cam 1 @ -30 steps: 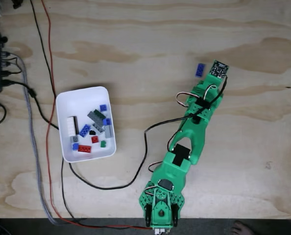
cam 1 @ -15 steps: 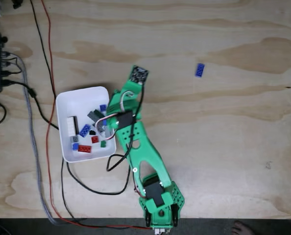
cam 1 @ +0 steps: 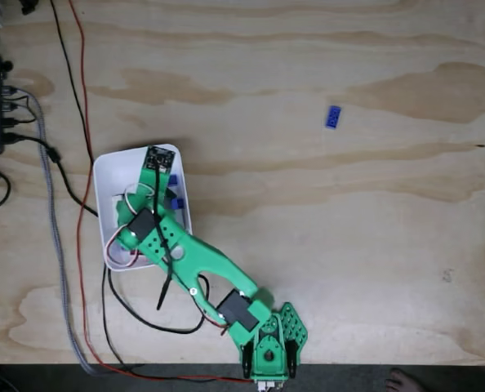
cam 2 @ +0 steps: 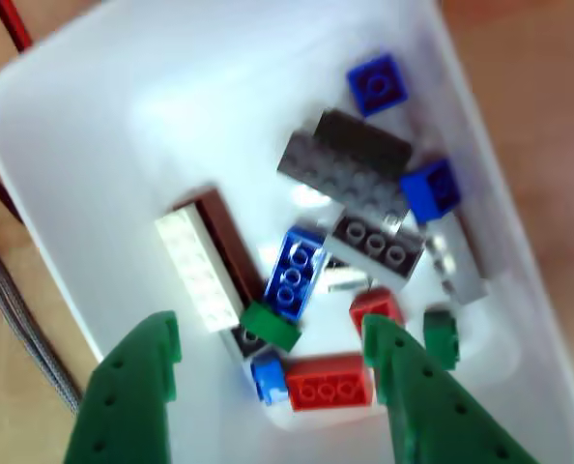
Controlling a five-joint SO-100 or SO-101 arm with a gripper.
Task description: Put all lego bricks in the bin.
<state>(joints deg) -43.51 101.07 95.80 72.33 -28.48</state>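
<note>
Fixed view: my arm (cam 1: pixel 185 257) reaches over the bin (cam 1: pixel 112 175), which sits left of centre on the wood table (cam 1: pixel 308 245). One blue brick (cam 1: pixel 333 117) lies alone, well apart, on the right upper part of the table.

Other view, close to the bin (cam 2: pixel 65 106): my gripper (cam 2: pixel 272 348) hangs above the bricks with the two green fingers (cam 2: pixel 137 372) spread apart. A small dark green brick (cam 2: pixel 271 326) shows just between the tips, but I cannot tell if it touches them or lies on the pile. So I judge the gripper is holding nothing, w/ some doubt.

The step in hand, I think, is the drop over the bin. To do it well: keep the fingers wide, stay above the walls, check nothing sticks to a pad, then lift straight up before swinging, so I do not hook the rim or push the bin.

The bricks look small and hard, w/ studs on top: a white long one (cam 2: pixel 198 271), a grey plate (cam 2: pixel 350 164), blue ones (cam 2: pixel 297 273), a red one (cam 2: pixel 329 384). They lie loose in a heap, some tilted. Task is nearly done, approx. one brick left outside.
</note>
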